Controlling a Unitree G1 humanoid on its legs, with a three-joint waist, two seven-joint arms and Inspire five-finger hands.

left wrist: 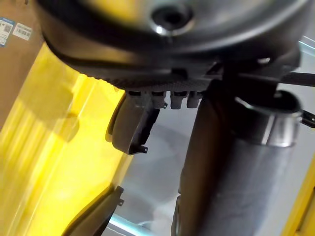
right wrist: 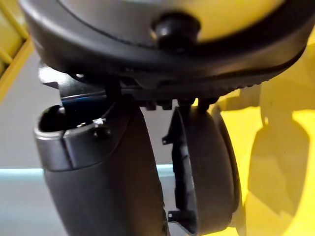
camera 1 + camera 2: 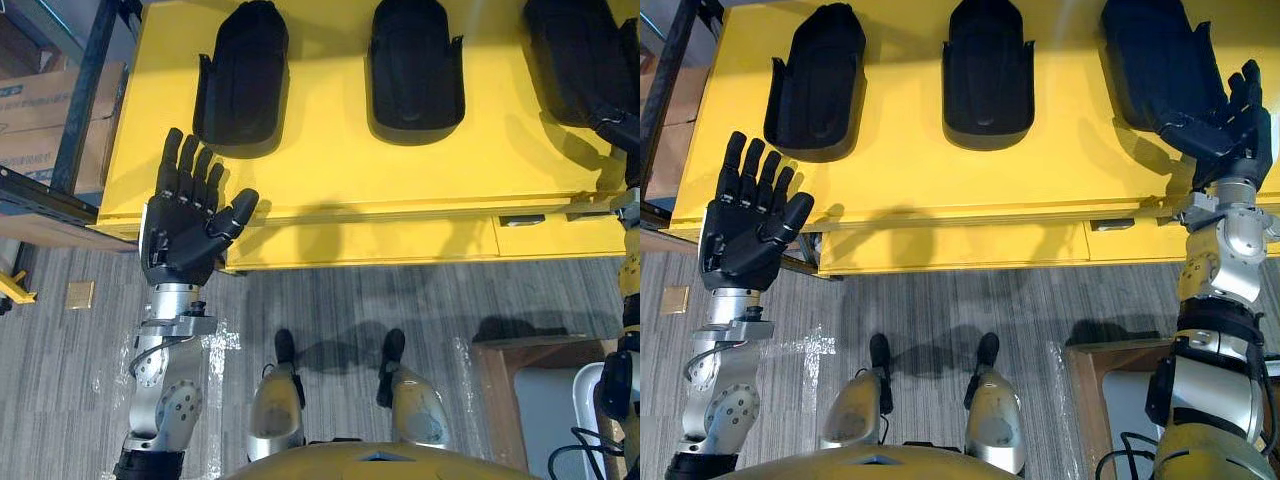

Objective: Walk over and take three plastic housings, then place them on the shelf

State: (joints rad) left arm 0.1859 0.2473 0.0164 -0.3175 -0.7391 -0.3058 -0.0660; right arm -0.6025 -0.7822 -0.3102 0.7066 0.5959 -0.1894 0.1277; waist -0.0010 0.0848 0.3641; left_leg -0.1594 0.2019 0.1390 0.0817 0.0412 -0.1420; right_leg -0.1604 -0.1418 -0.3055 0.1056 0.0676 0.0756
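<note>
Here the left hand [image 3: 740,238] holds its fingers straight and open, with the left housing [image 3: 820,80] just beyond its fingertips. The right hand [image 3: 1230,130], fingers loosely open, rests at the near corner of the right housing [image 3: 1145,60]. It should curl thumb and fingers firmly round that rim before lifting it off the tabletop [image 3: 1060,180].

The left housing [image 3: 243,75], middle housing [image 3: 415,70] and right housing [image 3: 575,60] are seen in matt black plastic. The worktop [image 3: 340,170] is coated in smooth yellow paint with a soft sheen. The floor [image 3: 330,300] is surfaced in matt, streaked grey.
</note>
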